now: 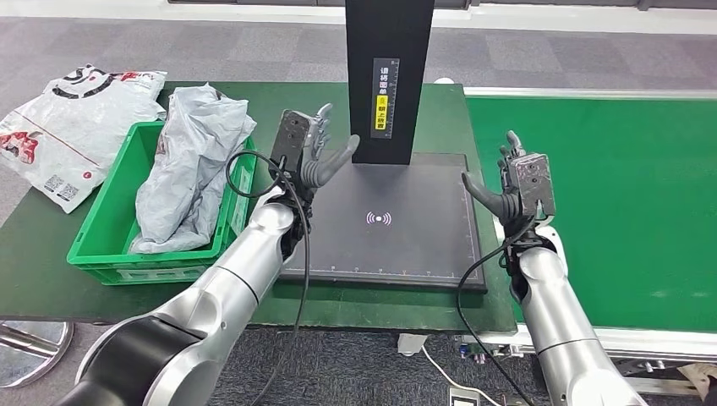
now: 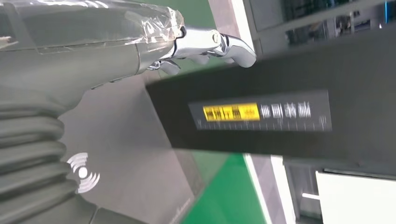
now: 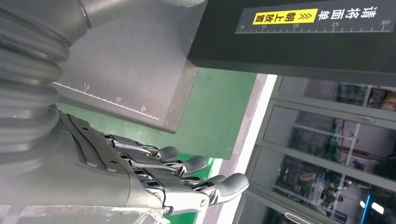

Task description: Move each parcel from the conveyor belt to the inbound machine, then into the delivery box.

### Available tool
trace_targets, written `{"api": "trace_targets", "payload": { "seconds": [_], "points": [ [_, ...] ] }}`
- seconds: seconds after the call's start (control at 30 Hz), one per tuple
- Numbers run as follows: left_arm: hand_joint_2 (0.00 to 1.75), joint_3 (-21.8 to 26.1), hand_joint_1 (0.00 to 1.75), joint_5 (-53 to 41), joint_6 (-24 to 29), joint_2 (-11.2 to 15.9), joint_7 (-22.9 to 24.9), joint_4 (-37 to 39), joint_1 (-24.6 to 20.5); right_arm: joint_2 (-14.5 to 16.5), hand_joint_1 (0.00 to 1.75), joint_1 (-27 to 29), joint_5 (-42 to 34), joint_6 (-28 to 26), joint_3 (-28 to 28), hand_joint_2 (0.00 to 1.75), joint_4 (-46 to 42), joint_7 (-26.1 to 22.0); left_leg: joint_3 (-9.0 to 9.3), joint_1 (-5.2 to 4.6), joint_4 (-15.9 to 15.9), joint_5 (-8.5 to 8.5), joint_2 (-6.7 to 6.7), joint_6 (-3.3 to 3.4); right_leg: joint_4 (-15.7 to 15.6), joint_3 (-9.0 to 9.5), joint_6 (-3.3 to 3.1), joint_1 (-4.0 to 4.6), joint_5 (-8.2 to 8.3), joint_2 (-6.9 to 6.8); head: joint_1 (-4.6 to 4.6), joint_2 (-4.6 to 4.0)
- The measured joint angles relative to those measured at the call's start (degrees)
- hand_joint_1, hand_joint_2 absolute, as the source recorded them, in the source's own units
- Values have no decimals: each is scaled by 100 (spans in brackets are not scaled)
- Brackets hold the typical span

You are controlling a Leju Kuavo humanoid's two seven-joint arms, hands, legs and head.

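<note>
A crumpled grey parcel [image 1: 193, 165] lies in the green delivery box [image 1: 110, 228] on the left. The inbound machine's dark scan plate [image 1: 397, 233] with a white signal mark sits in the middle, bare, under its black post [image 1: 389, 80]. My left hand [image 1: 310, 150] is raised over the plate's left edge, fingers apart, holding nothing. My right hand [image 1: 517, 186] is raised at the plate's right edge, also empty with fingers spread. The green conveyor belt [image 1: 609, 203] on the right carries no parcel in view. The post [image 2: 280, 112] and the plate [image 3: 135, 60] show in the wrist views, beside the right hand's fingers [image 3: 187, 179].
A white parcel bag with red and black print [image 1: 72, 127] lies on the floor-side table edge left of the box. Black cables hang from both wrists. The table's front edge runs just below the plate.
</note>
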Motion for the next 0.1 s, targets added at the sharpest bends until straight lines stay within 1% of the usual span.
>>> {"api": "trace_targets", "payload": {
  "seconds": [0.1],
  "points": [
    [175, -286, 0, 101, 50, -54, 20, 1, 0, 27, 0, 0, 4, 0, 0, 175, 0, 1, 0, 0, 0, 0, 0, 0, 0, 0, 0, 0, 0, 1, 0, 1]
  ]
}}
